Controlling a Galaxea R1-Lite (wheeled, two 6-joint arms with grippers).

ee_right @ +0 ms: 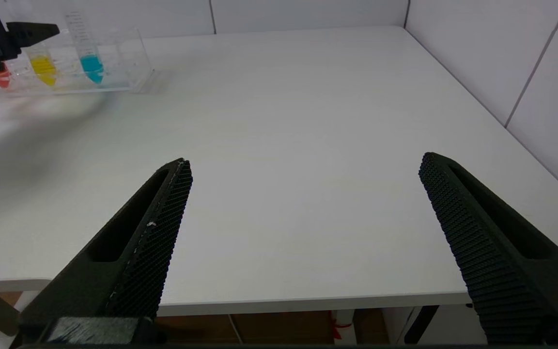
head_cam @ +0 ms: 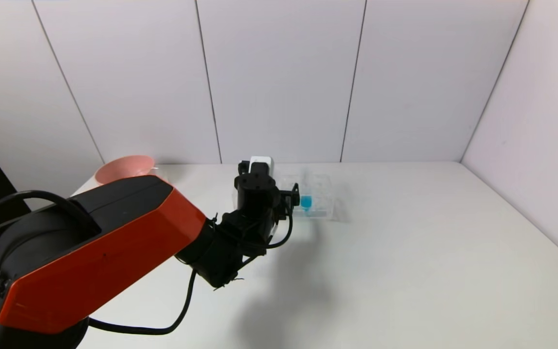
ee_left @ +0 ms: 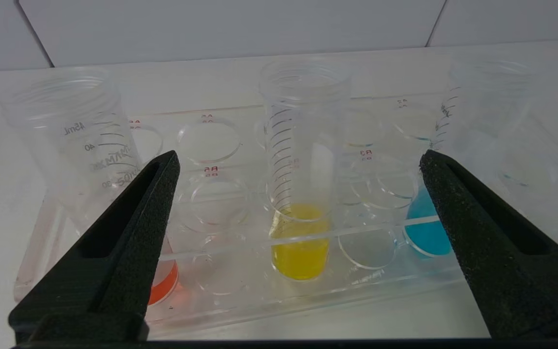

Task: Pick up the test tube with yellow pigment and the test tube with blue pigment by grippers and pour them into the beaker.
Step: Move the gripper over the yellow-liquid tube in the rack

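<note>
The test tube with yellow pigment stands upright in a clear rack, between the two open fingers of my left gripper, which do not touch it. The test tube with blue pigment stands beside it in the rack, partly behind one finger. In the head view my left gripper is at the rack, next to the blue tube. My right gripper is open and empty over the table's near edge, far from the rack. The beaker is not in view.
A red-tinted tube stands at the rack's other end, partly behind a finger. A pink bowl stands at the table's far left. White walls close the back and right sides. The left arm's orange link fills the near left.
</note>
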